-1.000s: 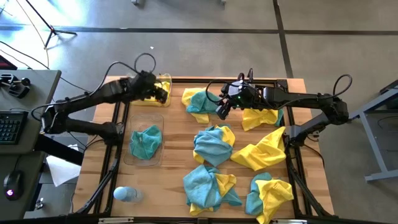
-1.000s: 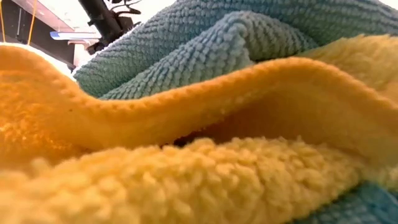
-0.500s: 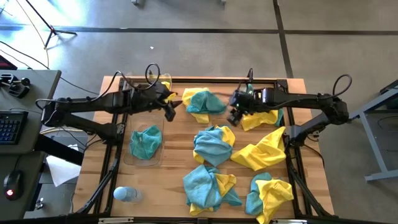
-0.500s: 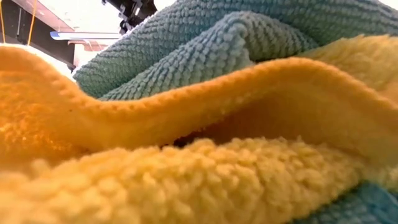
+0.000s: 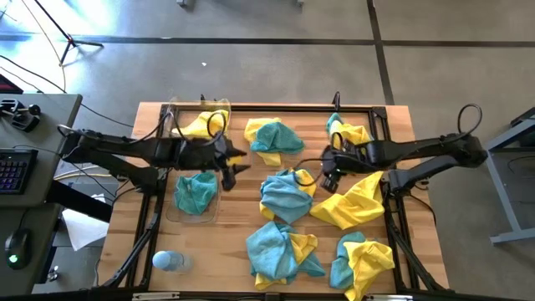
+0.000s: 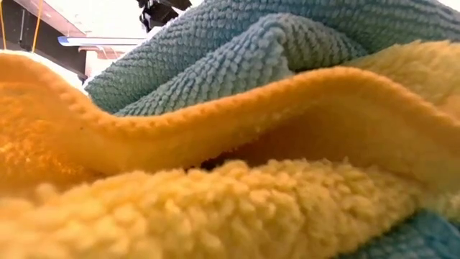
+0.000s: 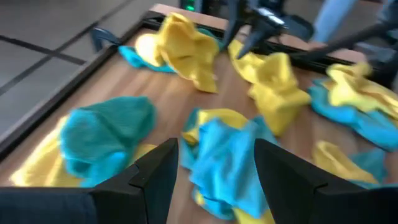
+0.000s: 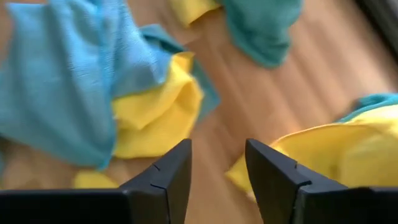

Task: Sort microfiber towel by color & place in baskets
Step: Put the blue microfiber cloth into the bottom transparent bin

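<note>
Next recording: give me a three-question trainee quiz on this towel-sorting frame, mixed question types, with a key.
1. True or false: the near basket holds a teal towel.
2. Multiple choice: the right gripper is (a) inside a basket, (b) above bare wood between the towel piles, (c) clamped on the pale blue bottle.
3. Fill in: the far basket holds a ____ towel.

Key:
1. True; one teal towel lies in it.
2. b; its fingers are apart with nothing between them. The left gripper is likewise open and empty, just right of the baskets.
3. Yellow.
</note>
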